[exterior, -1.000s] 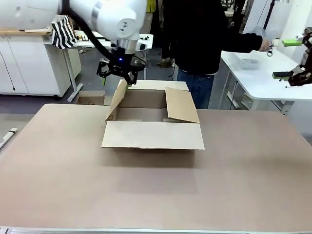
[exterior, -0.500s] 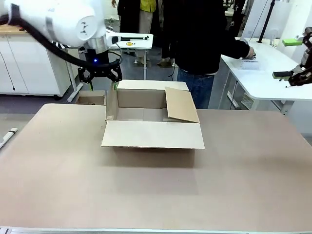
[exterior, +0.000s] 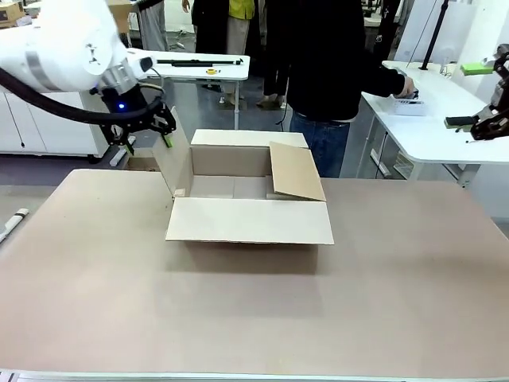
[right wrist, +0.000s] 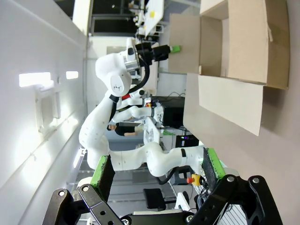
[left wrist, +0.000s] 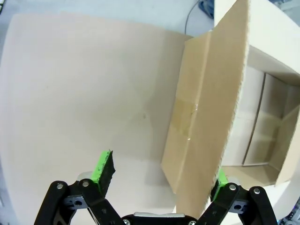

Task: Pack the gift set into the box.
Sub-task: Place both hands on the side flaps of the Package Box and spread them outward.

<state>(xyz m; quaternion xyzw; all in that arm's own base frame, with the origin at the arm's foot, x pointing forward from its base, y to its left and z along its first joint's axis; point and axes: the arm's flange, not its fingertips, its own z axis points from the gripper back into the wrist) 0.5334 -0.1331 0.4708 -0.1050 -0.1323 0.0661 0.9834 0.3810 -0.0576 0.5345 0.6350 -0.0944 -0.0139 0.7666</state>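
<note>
The box (exterior: 248, 220) sits open at the middle of the brown worktop (exterior: 238, 326). Its near flap lies flat toward 6 o'clock, the far flap is folded back toward 12, the flap at 3 o'clock leans in over the opening, and the flap at 9 o'clock stands up, tilted outward. I can see nothing inside it but bare cardboard.

The left arm (exterior: 67, 44) reaches in from 10 o'clock and its left jaws hang at the top edge of that standing flap. In the left wrist view they are spread wide. The flap of the box (left wrist: 206, 117) rises between them, hard against one green pad (left wrist: 220, 179) and well apart from the other pad (left wrist: 104, 168). Whether that pad touches it I cannot tell.

The right jaws are at the picture's edge toward 2 o'clock, over a white side table (exterior: 429, 139). In the right wrist view they are spread apart with nothing between them, and the box (right wrist: 248, 42) is far off.

A person (exterior: 334, 48) stands at 12 o'clock, with one hand (exterior: 404, 82) on a small pale thing (exterior: 407, 105) on the side table, too small to make out.
</note>
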